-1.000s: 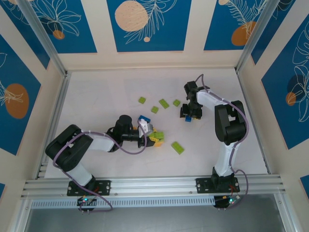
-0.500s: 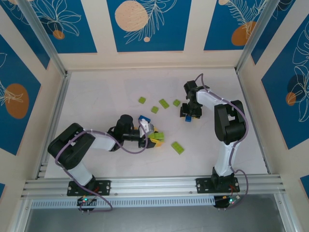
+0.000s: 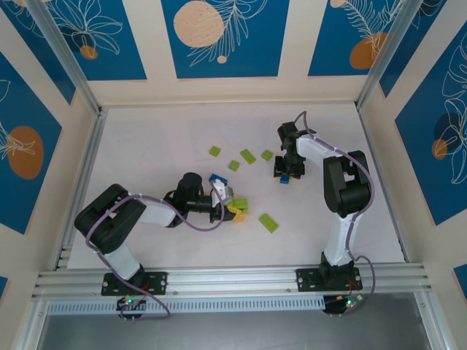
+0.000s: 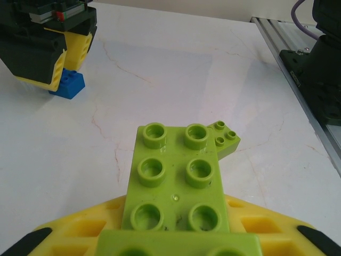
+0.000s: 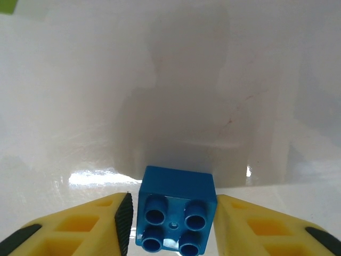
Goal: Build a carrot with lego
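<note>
Your left hand [image 3: 228,201] lies low near the middle of the white marbled worktop [image 3: 153,146], pointing toward the right arm. It is clamped on a lime green studded plastic brick [image 4: 173,184]. In the left wrist view the brick juts forward from between the yellow fingers [image 4: 266,226], studs up. A loose lime green studded brick on the worktop beyond it shows past its far right corner.

Your right hand [image 3: 285,172] points down at the worktop, right of centre and further back. Its yellow fingers [image 5: 80,226] stand narrow, close on either side of a blue square four-stud plastic brick [image 5: 176,213] that rests on the worktop. You cannot tell whether they press on it.

Five loose lime green bricks lie on the worktop. Four [image 3: 248,155] are spread in a loose row left of your right hand. The fifth [image 3: 268,222] lies just right of your left hand, nearer the bases.
</note>
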`<state>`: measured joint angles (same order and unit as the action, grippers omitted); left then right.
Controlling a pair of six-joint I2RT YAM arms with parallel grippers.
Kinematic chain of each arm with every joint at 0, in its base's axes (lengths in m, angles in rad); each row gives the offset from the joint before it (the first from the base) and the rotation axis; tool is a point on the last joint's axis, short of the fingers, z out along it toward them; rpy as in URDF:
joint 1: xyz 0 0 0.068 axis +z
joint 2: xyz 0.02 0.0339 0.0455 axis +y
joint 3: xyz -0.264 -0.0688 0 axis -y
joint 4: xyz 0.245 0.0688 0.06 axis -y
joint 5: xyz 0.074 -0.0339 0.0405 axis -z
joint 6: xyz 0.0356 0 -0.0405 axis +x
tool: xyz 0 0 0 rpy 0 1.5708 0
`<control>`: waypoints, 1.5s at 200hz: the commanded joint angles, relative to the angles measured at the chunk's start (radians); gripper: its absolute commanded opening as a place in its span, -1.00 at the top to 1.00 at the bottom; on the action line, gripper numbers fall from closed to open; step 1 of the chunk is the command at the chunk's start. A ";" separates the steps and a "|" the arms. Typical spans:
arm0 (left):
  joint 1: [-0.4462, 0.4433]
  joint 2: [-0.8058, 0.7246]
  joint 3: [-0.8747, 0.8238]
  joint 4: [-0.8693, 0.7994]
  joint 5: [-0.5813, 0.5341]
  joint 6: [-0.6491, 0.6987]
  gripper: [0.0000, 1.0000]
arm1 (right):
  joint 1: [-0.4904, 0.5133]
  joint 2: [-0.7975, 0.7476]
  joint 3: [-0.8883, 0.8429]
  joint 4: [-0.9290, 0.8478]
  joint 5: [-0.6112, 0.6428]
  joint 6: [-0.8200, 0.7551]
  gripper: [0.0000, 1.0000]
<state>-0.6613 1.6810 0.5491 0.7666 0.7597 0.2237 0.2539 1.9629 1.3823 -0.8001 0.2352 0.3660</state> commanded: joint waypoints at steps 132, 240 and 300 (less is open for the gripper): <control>-0.002 -0.014 0.011 -0.046 0.044 0.046 0.32 | 0.128 -0.258 -0.021 -0.206 -0.063 0.067 0.46; -0.003 -0.021 0.010 -0.053 0.043 0.049 0.31 | 0.378 -0.379 0.079 -0.389 -0.234 0.238 0.44; -0.002 -0.017 0.011 -0.061 0.036 0.056 0.31 | 0.439 -0.308 0.135 -0.384 -0.248 0.268 0.44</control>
<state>-0.6613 1.6764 0.5491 0.7532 0.7666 0.2470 0.6754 1.6215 1.4818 -1.1645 0.0277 0.6041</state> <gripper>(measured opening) 0.357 0.278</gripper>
